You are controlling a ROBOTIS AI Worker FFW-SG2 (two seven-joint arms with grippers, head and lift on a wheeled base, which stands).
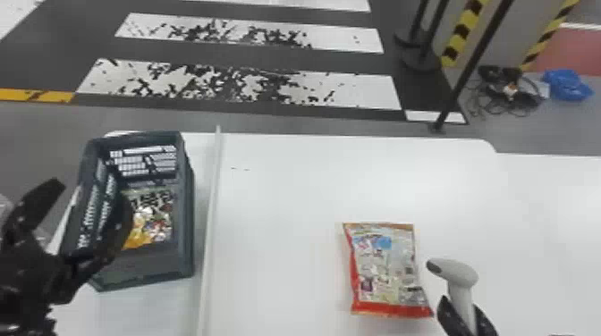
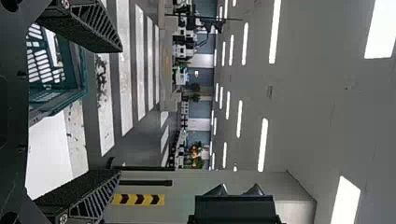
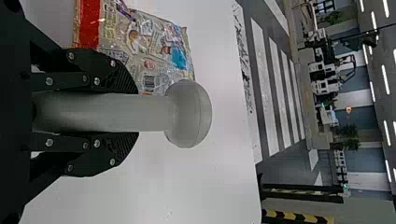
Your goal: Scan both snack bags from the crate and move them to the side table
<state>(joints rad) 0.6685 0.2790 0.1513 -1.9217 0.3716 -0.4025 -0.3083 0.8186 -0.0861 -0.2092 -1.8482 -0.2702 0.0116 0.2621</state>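
One bag (image 1: 385,270) is lying out right, another bag (image 1: 154,216) in the crate (image 1: 147,264), apparently unscanned; right gripper (image 3: 136,112) is pinching the scanner (image 3: 187,114), left gripper (image 2: 119,111) standing spread.

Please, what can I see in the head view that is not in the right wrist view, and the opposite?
Head view: the crate with a snack bag inside, and the left gripper.
Right wrist view: green plants and ceiling lights.
Both: the red-edged snack bag on the white table, the scanner in the right gripper, and striped floor.
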